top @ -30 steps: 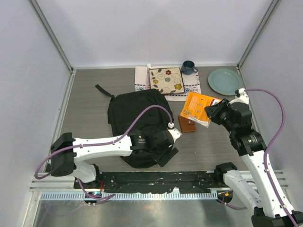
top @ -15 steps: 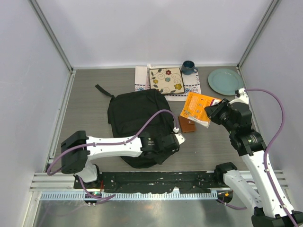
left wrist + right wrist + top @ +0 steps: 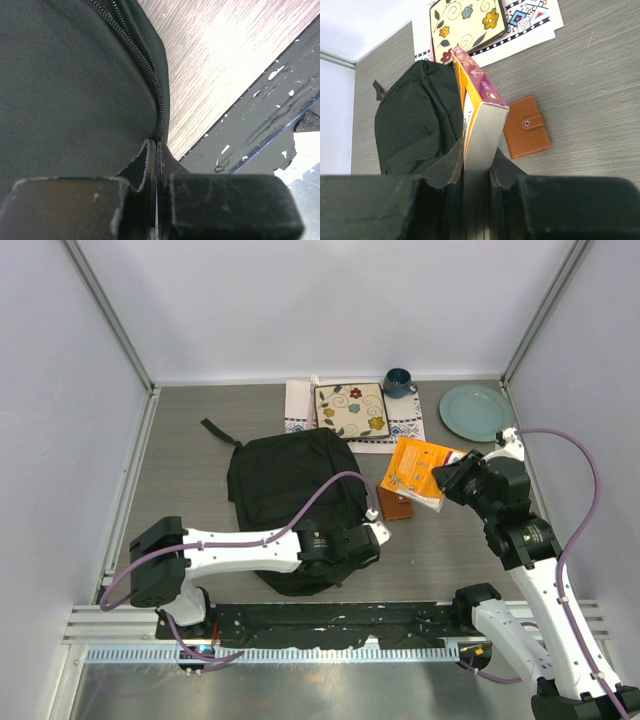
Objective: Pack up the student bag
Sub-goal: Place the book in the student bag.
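Black student bag (image 3: 285, 480), orange book (image 3: 420, 468), brown wallet (image 3: 396, 504), teal plate (image 3: 476, 411).

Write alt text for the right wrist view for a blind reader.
The right end effector clamps an orange paperback book edge-on above a grey wood-grain table. Beyond lie a large black fabric backpack at left, a brown leather snap wallet at right, and a cream floral tile on a patterned white cloth at top.

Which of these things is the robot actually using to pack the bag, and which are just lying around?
In use: student bag, left gripper shut at its zipper; orange book in right gripper.
Lying about: brown wallet (maybe next), floral board, patterned cloth, blue mug, green plate.
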Robot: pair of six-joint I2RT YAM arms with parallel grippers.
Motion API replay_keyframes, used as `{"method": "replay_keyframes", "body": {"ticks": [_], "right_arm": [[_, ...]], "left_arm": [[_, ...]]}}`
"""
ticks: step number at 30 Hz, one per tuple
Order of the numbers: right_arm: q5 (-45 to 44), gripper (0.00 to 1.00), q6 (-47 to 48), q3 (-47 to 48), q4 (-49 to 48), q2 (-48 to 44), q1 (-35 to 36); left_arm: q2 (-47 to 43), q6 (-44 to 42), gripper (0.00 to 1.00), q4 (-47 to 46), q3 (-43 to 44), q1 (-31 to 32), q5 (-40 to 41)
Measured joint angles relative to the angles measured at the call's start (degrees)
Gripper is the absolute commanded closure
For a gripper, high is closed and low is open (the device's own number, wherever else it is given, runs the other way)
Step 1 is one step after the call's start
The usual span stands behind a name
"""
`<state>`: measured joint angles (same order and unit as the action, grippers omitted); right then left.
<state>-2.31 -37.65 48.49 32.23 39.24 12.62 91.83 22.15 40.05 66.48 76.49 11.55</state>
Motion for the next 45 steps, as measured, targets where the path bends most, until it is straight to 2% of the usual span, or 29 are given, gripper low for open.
{"method": "replay_keyframes", "body": {"ticks": [5,9,15,20,25,33,38,45], "right_arm": [[-0.66,1.0,0.04,-0.02,0.42,-0.11,0.0],[-1.77,1.0,0.26,-0.02,2.89,-1.55,0.0],[-1.05,1.0,-0.35,0.07,8.72,-7.56,0.0],[5.81,1.0,-4.13,0.07,12.85,-14.08,0.0],[16.11,1.0,-10.29,0.04,14.16,-19.3,0.0],[30.18,1.0,-19.65,-4.28,16.92,-23.63,0.0],[32.63,1.0,-21.07,-6.47,18.71,-23.06,0.0],[36.11,1.0,-25.44,-17.53,10.21,-22.29,0.0]], "left_arm": [[-0.76,1.51,1.0,0.39,0.04,0.17,4.72],[-5.07,2.75,1.0,1.42,0.04,-0.17,10.8],[-15.58,3.61,1.0,3.08,2.47,-9.46,16.72],[-21.66,3.3,1.0,3.1,6.58,-15.3,17.35],[-21.97,2.95,1.0,3.34,10.29,-15.39,17.29],[-21.94,4.15,1.0,2.89,10.36,-15.39,16.68],[-21.92,4.5,1.0,2.4,10.8,-15.39,15.08],[-20.98,4.61,1.0,0.85,13.14,-15.39,13.0]]}}
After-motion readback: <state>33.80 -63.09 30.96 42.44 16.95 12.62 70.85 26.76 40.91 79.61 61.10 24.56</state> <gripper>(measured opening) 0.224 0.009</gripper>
